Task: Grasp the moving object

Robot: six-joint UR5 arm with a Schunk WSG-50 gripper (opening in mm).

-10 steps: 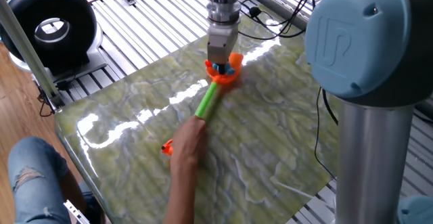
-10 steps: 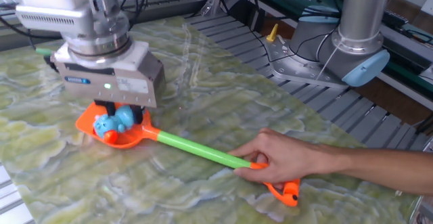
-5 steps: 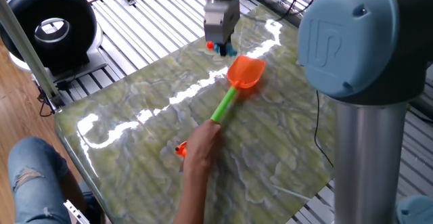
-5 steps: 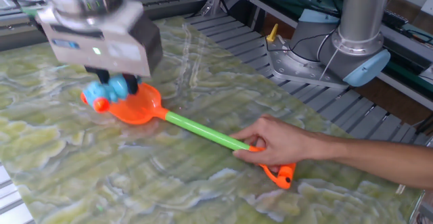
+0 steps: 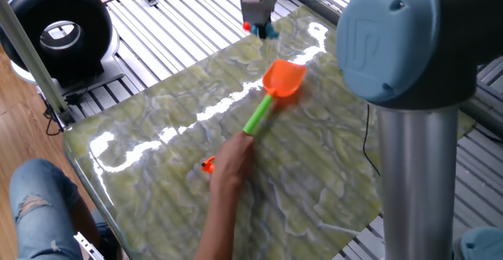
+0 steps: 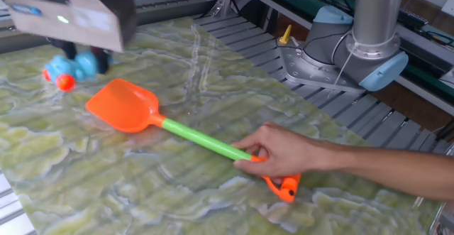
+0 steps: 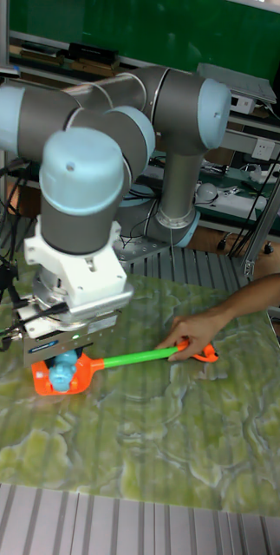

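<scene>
The moving object point(image 6: 76, 66), a small light-blue lumpy figure with a red-orange spot, hangs between the fingers of my gripper point(image 6: 79, 56), which is shut on it. It is lifted off the marble table, up and to the left of the orange scoop head point(image 6: 124, 107). In one fixed view the gripper point(image 5: 258, 26) holds the figure point(image 5: 265, 31) near the table's far edge, beyond the scoop point(image 5: 284, 79). In the tall view the figure point(image 7: 63, 371) shows under the gripper body, over the scoop point(image 7: 44, 380).
A person's hand point(image 6: 284, 150) grips the scoop's green handle point(image 6: 198, 139) and covers part of a small orange piece point(image 6: 284, 187). The robot base point(image 6: 355, 57) stands on slatted rails behind the table. A black round device point(image 5: 59, 28) sits off the table's left side.
The gripper has risen and moved away from the scoop, taking the blue figure with it. The scoop head is now bare and has shifted a little on the table.
</scene>
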